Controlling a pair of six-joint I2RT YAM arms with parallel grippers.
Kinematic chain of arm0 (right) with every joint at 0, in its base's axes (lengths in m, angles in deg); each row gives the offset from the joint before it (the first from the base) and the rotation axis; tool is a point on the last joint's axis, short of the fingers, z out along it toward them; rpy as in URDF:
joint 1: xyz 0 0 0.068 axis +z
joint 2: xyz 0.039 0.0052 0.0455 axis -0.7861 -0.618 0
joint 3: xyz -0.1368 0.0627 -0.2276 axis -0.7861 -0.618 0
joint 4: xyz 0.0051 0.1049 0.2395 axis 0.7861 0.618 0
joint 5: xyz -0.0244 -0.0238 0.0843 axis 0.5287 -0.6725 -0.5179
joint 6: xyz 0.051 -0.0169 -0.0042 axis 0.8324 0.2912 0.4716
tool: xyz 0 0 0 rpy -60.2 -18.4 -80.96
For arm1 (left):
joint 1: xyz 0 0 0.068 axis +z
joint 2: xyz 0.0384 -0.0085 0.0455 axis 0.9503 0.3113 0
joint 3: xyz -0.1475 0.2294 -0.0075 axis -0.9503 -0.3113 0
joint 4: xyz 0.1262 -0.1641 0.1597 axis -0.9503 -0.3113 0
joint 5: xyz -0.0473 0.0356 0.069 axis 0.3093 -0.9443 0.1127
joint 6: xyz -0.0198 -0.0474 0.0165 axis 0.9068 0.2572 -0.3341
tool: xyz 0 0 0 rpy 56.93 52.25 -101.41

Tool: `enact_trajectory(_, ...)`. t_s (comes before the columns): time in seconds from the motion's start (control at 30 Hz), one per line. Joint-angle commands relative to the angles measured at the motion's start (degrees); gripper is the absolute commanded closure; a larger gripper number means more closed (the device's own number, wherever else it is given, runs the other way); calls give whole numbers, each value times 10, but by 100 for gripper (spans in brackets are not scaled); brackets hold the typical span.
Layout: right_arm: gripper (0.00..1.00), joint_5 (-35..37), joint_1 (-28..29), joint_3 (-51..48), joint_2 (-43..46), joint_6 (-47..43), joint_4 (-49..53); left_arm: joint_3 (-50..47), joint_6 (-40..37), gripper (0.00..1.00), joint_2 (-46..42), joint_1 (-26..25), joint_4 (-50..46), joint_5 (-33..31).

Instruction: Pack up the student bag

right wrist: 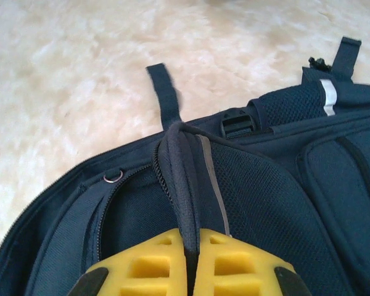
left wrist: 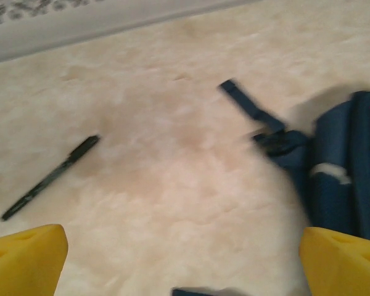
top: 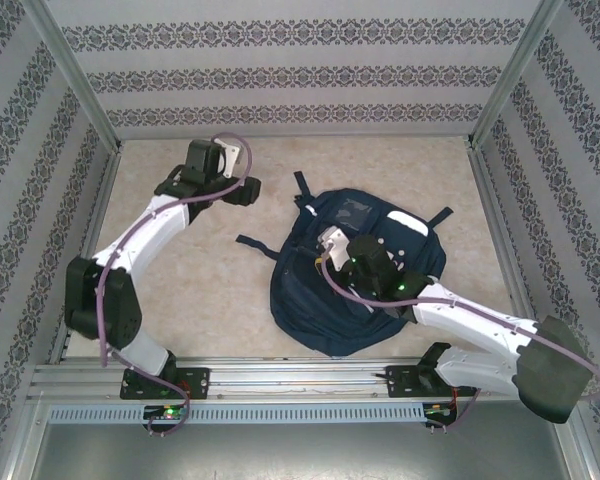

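The student bag (top: 355,285), navy with dark straps, lies flat on the right half of the table. My right gripper (top: 332,243) sits over its top and is shut on a raised fold of the bag's zipper edge (right wrist: 182,179), pinched between the yellow fingers (right wrist: 145,265). The zipper opening gapes a little to the left of the fold. My left gripper (top: 243,188) hovers left of the bag over bare table. Its yellow fingertips (left wrist: 24,253) stand wide apart with nothing between them. The bag's side (left wrist: 348,179) and a strap (left wrist: 250,105) lie to its right.
A black pen (left wrist: 49,179) lies on the cream table surface (top: 210,290), ahead and left of the left gripper. Patterned walls (top: 300,75) and metal frame posts close in the table on three sides. Loose bag straps (top: 255,245) stick out to the left.
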Motion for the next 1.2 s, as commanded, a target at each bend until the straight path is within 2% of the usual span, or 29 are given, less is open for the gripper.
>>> enact_trajectory(0.0, 100, 3, -22, 12, -23, 93, -70, 88, -6, 9, 117, 37, -167, -83)
enact_trajectory(0.1, 100, -39, -35, 31, -42, 90, -72, 208, -17, 11, 219, 73, -236, -54)
enact_trajectory(0.23, 100, -90, -44, 48, -51, 83, -64, 364, -45, 7, 335, 94, -322, -23)
enact_trajectory(0.43, 100, -130, -45, 49, -62, 118, -54, 560, -81, 7, 481, 111, -405, -41)
enact_trajectory(0.63, 100, -142, -45, 58, -77, 128, -28, 632, -102, 10, 551, 126, -427, 1)
enact_trajectory(0.77, 100, -142, -47, 88, -89, 115, -5, 631, -120, 12, 571, 131, -454, 24)
enact_trajectory(0.8, 100, -144, -47, 96, -92, 112, -1, 629, -123, 14, 576, 131, -460, 27)
enact_trajectory(0.9, 100, -147, -49, 122, -104, 99, 12, 629, -119, 40, 589, 131, -482, 44)
enact_trajectory(1.03, 100, -144, -51, 144, -114, 97, 14, 605, -95, 79, 585, 130, -484, 44)
enact_trajectory(1.17, 100, -134, -52, 149, -120, 122, 4, 521, -79, 87, 544, 125, -435, 11)
